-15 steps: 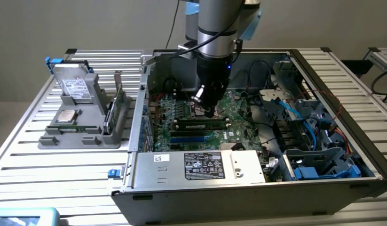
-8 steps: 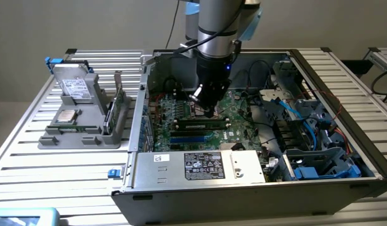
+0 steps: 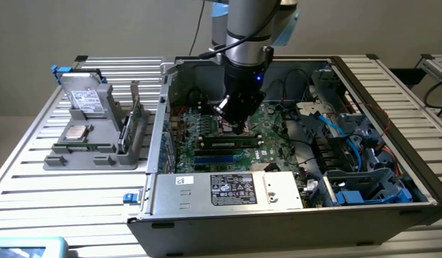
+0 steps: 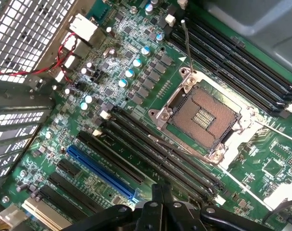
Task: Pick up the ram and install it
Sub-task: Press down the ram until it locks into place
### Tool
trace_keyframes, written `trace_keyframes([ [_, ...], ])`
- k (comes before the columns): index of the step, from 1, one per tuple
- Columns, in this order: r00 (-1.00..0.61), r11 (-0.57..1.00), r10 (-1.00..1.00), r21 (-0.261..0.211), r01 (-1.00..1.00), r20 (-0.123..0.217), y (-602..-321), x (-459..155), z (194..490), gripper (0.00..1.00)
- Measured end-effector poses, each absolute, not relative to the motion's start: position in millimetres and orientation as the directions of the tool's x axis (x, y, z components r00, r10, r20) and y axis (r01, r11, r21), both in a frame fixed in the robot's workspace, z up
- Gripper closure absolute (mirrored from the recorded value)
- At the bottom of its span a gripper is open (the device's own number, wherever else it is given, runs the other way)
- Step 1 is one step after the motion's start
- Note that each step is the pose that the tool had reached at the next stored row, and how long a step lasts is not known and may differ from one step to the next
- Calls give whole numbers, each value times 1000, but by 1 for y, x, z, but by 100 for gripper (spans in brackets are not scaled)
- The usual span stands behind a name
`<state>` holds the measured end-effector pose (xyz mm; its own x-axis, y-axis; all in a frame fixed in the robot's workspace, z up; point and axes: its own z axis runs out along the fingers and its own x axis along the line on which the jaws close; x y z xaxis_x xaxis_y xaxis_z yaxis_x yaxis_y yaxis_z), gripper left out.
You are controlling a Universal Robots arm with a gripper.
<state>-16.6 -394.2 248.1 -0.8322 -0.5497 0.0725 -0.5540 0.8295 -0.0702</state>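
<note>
On the slatted table (image 3: 34, 177), at the exterior view's left of the open computer case (image 3: 278, 215), a grey parts holder (image 3: 95, 156) carries a silver chip (image 3: 77, 131) lying flat. The ram (image 3: 138, 117) stands on edge along the holder's front edge, well apart from the gripper. It shows only as a thin strip, so its chips and label are hard to make out. Inside the case, the arm (image 3: 246, 32) reaches down over the motherboard (image 3: 206, 126) and covers the middle of it, so the gripper (image 3: 239, 129) shows as a dark tip just above the board. The long memory slots (image 3: 231, 144) lie just beside it, on the side nearest the case's front wall. Further to the exterior view's right inside the case, blue cables (image 3: 335, 129) and a drive cage (image 3: 364, 185) crowd the corner, partly cut off by the case wall. The wrist view shows what the arm hides: the processor socket (image 4: 203, 118) is open and bare, black slots (image 4: 160, 154) run beside it with a blue slot (image 4: 100, 171) beyond, and the gripper (image 4: 160, 199) has its fingers pressed together with nothing between them.
</note>
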Motion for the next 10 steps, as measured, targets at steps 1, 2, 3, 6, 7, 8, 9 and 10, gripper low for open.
trace_keyframes([
  [1, -840, 838, -538, -70, -542, 72, -394, -17, 248, 89],
  [2, -848, 845, -525, -70, -530, 72, -394, -17, 248, 89],
  [3, -855, 852, -514, -70, -518, 72, -394, -17, 248, 89],
  [6, -874, 872, -480, -70, -484, 72, -394, -17, 248, 89],
  [7, -881, 878, -468, -70, -473, 72, -394, -17, 248, 89],
  [8, -887, 885, -457, -71, -461, 72, -394, -17, 248, 89],
  [9, -893, 890, -445, -71, -450, 72, -394, -17, 248, 89],
  [10, -898, 896, -434, -71, -439, 71, -394, -17, 248, 89],
])
